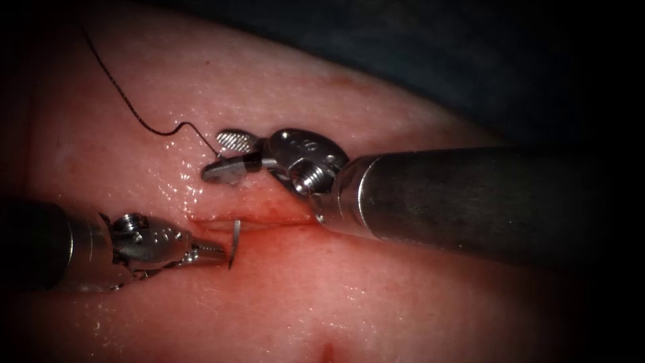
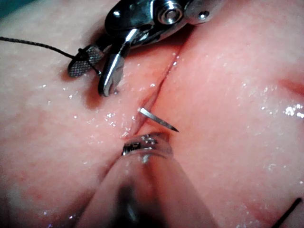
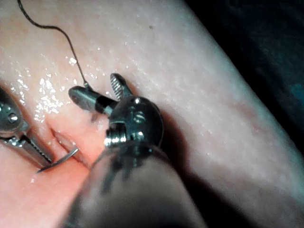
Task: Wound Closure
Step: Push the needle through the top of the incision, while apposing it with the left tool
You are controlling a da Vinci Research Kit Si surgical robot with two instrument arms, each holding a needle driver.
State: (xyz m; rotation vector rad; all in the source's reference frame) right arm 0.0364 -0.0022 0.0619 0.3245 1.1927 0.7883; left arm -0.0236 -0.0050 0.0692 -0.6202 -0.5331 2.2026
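Both tools, left (image 1: pixel 213 253) and right (image 1: pixel 225 156), polished metal, jaw faces ridged. Tissue (image 1: pixel 376 296) wet, glossy. Thread (image 1: pixel 114 86) dark, matt; needle (image 1: pixel 234 243) bright steel.

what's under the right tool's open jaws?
Under the right tool, jaws open and holding nothing: bare tissue and thread. The left tool is shut beside the needle at the cut; its buried part is hidden.

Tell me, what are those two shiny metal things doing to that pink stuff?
They are two robot tools practising stitching a cut in pork tissue. The left hand is shut just short of the curved needle, whose tip end is free, at the cut's left end, with the rest of the needle in the tissue. The right hand is open, holding nothing, beside the thread.
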